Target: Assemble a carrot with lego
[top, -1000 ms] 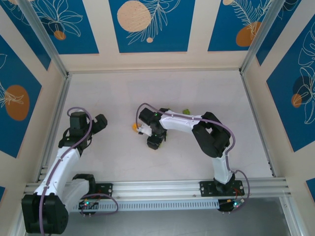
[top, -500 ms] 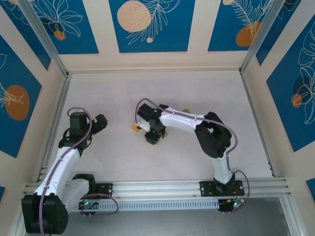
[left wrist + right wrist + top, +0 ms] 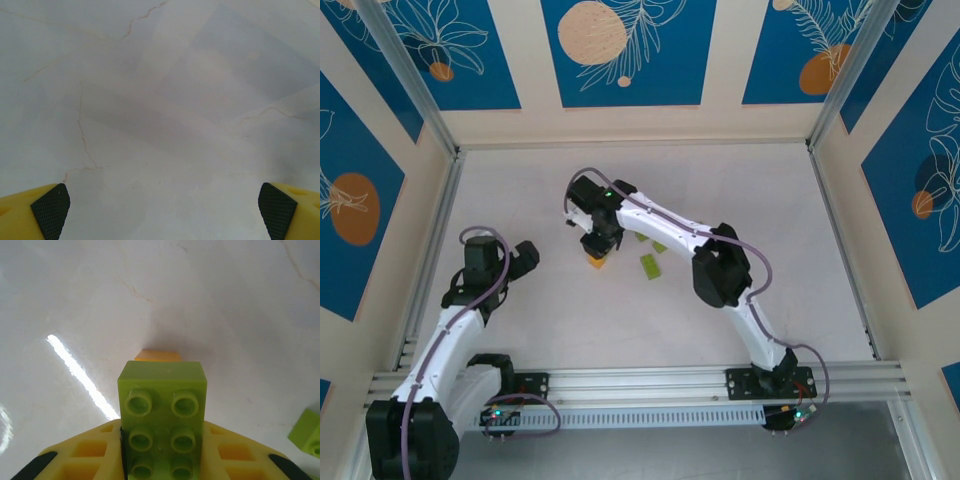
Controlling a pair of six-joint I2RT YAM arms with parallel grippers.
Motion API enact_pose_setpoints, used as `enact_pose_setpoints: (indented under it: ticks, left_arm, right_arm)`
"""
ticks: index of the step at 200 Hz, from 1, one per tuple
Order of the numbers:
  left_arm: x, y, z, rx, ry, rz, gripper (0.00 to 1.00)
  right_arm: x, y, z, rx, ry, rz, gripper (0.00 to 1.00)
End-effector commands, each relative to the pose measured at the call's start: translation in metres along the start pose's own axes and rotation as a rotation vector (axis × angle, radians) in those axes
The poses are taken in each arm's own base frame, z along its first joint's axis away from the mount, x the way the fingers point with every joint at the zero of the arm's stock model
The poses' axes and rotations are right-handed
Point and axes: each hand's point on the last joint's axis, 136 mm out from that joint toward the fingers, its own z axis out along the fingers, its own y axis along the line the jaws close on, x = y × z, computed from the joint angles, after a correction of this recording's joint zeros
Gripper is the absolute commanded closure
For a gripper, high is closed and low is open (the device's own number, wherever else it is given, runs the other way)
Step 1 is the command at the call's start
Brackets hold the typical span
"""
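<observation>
Clamped between my right gripper's (image 3: 162, 460) yellow fingers (image 3: 85, 450) is a lime-green brick (image 3: 162, 405), studs up, its far end sticking out past the fingertips. From the wrist, the orange brick (image 3: 157, 355) lies at 12 o'clock, just beyond that far end; I cannot tell whether the two touch. Another green brick (image 3: 307, 432) sits at the 4 o'clock edge of that view.

From above, my right gripper (image 3: 598, 243) reaches left of the table's (image 3: 770, 200) middle, with the orange brick (image 3: 595, 263) right at its 6 o'clock. Three loose green bricks (image 3: 649, 265) lie flat near it, toward 3 and 4 o'clock, apart from each other.

My left gripper (image 3: 525, 255) hangs well apart at 9 o'clock. Its jaws stand wide and hold nothing; the wrist view has bare table between the dark pads (image 3: 50, 210).
</observation>
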Motion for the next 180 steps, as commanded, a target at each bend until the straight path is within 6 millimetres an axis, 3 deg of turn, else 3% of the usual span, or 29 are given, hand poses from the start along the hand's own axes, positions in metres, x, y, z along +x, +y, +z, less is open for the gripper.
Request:
enact_pose_setpoints:
  ticks: [1, 180]
  left_arm:
    - [-0.002, -0.003, -0.001, 0.023, -0.016, 0.013, 0.01]
    - [-0.005, -0.008, -0.001, 0.041, -0.023, 0.011, 0.01]
  right_arm:
    - [0.009, 0.003, -0.003, -0.04, 0.066, 0.005, 0.73]
    - [0.001, 0.011, 0.026, -0.13, 0.091, 0.043, 0.73]
